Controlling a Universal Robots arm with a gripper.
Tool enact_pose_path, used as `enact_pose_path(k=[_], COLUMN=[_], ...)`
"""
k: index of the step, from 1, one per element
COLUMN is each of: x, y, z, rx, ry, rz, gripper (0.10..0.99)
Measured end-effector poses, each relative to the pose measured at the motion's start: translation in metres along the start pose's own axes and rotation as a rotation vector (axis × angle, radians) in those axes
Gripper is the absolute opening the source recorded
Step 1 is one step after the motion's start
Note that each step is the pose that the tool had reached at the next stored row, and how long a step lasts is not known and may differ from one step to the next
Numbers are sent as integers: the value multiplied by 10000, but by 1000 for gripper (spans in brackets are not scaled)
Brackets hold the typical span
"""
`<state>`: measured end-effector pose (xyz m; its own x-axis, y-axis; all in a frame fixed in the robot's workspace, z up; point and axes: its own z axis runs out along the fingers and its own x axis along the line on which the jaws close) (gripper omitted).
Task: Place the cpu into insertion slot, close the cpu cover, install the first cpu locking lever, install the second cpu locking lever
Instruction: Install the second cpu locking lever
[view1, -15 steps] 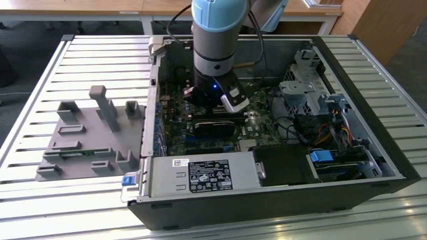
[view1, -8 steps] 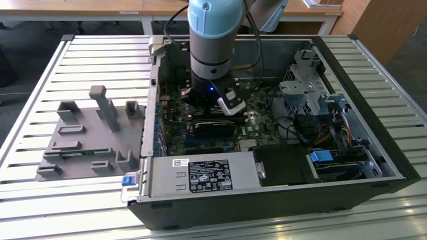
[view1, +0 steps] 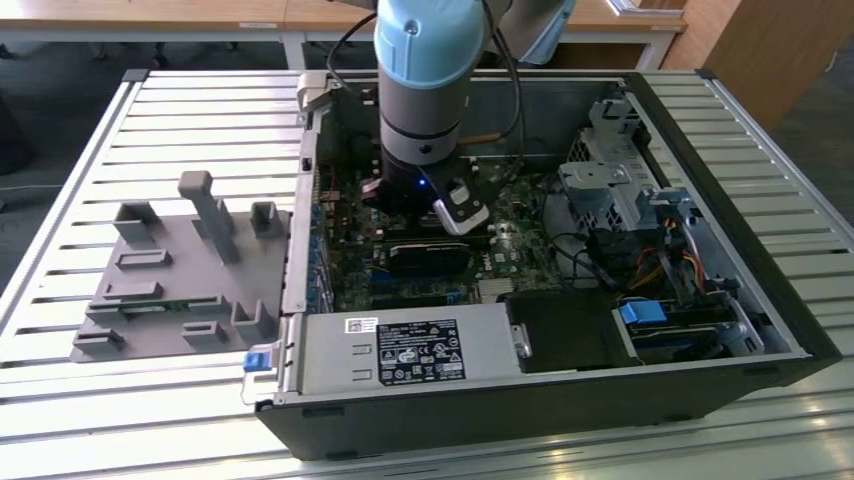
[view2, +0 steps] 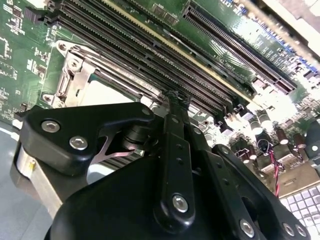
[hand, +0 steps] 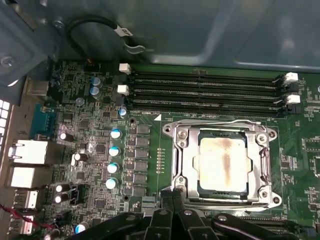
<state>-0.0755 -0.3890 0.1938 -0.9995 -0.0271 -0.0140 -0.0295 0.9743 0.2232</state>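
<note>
Gripper (hand: 172, 197): black jointed metal linkage with bright screw heads, nearest item in both wrist views. Its 2 slim fingertips meet at the near edge of the CPU socket in the first wrist view, pressed together with nothing visibly between them; whether something thin is pinched there cannot be told.

Insertion slot (hand: 223, 167): small square socket with black rim, set into the green circuit board (hand: 145, 165), just beyond the fingertips.

CPU (hand: 223, 162): small flat square chip, pale silvery-beige metal face with a brownish smear down the middle, seated flat inside the slot.

CPU cover (hand: 183, 160): thin silvery metal frame plate with cut-out middle, lying down over the socket, framing the chip on all 4 sides. In the second wrist view its corner (view2: 75, 67) shows beside the gripper linkage.

Memory slots (hand: 205, 90): 4 long black parallel rows with white end clips, beyond the socket.

Capacitors (hand: 114, 150): row of small blue-topped cylinders, beside the socket.

Computer case (view1: 694, 385): open dark metal tower lying on its side on a slatted metal table (view1: 80, 150). The grey and pale-blue robot arm (view1: 424, 90) reaches down into it.

Fixture tray (view1: 160, 275): grey moulded plastic, on the table at the exterior view's left of the case.
</note>
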Motion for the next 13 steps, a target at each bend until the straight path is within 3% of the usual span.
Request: enact_pose_path(k=[9,13], x=[36,41], y=[-7,5], z=[36,-10], rx=[-79,-85], ry=[-2,-3], rz=[2,0], gripper=[106,106])
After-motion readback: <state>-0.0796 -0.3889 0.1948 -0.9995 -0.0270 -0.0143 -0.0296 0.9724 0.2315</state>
